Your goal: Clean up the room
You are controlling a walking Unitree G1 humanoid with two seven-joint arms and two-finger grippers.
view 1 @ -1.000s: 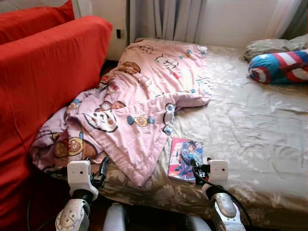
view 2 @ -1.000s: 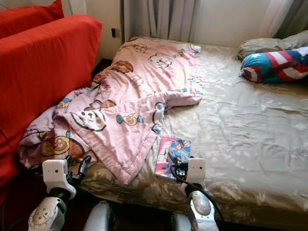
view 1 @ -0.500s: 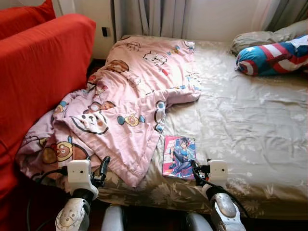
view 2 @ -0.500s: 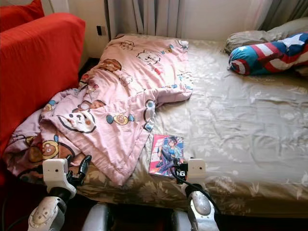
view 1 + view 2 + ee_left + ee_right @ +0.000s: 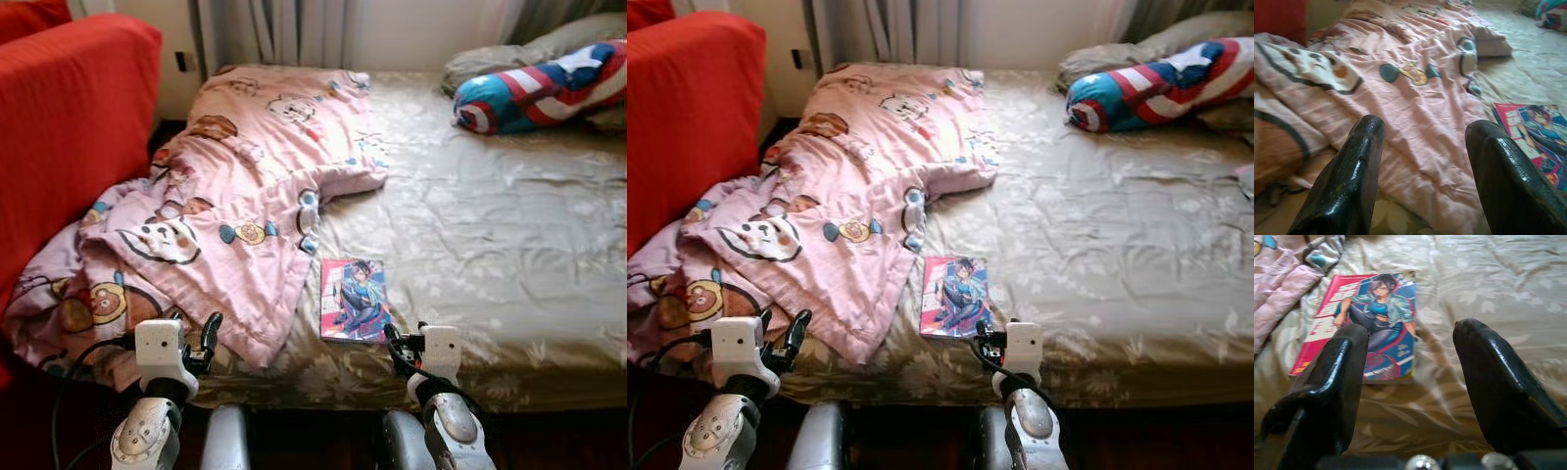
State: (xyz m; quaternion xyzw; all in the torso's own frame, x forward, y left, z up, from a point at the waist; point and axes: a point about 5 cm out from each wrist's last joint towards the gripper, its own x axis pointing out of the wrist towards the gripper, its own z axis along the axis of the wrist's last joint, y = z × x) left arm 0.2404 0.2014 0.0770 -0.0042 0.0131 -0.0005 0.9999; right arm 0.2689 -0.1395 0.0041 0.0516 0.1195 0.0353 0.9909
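A robot stands at the bed's (image 5: pixel 509 255) foot, both end effectors released: left end effector (image 5: pixel 201 345) near the rumpled blanket (image 5: pixel 235 196), right end effector (image 5: pixel 400 345) with the magazine (image 5: pixel 353 299) at eleven o'clock. Likely next: reaching forward for the magazine.

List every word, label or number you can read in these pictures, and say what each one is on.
No text can be read.
Glossy pink-and-blue illustrated book cover on the bed: pale lettering down its pink edge, too blurred to read.
Pink cartoon-print quilt: pictures, no words.
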